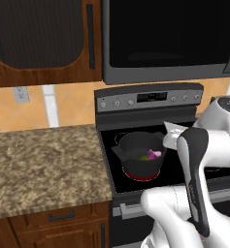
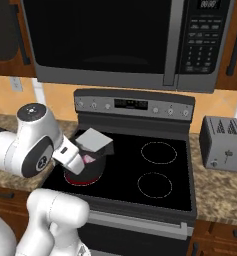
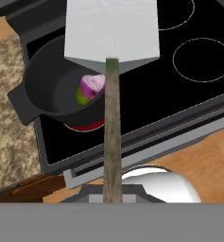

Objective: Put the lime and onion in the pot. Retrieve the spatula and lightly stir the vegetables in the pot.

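The dark grey pot (image 3: 47, 94) stands on the stove's front left burner, which glows red beneath it. Inside it lie the pink-purple onion (image 3: 93, 84) and, touching it, the yellow-green lime (image 3: 81, 97); both also show in the left base view, the onion (image 1: 155, 154) right of the lime (image 1: 144, 157). My gripper (image 3: 112, 196) is shut on the spatula's thin dark handle (image 3: 112, 137). The pale grey blade (image 3: 112, 30) hangs above the pot's right rim, apart from the vegetables. In the right base view the blade (image 2: 94, 140) and my hand cover most of the pot.
The black stovetop (image 2: 140, 175) has two unlit burners (image 2: 159, 152) on its right. A toaster (image 2: 225, 143) stands on the counter right of the stove. A granite counter (image 1: 43, 164) lies left of the pot. A microwave (image 2: 125, 40) hangs overhead.
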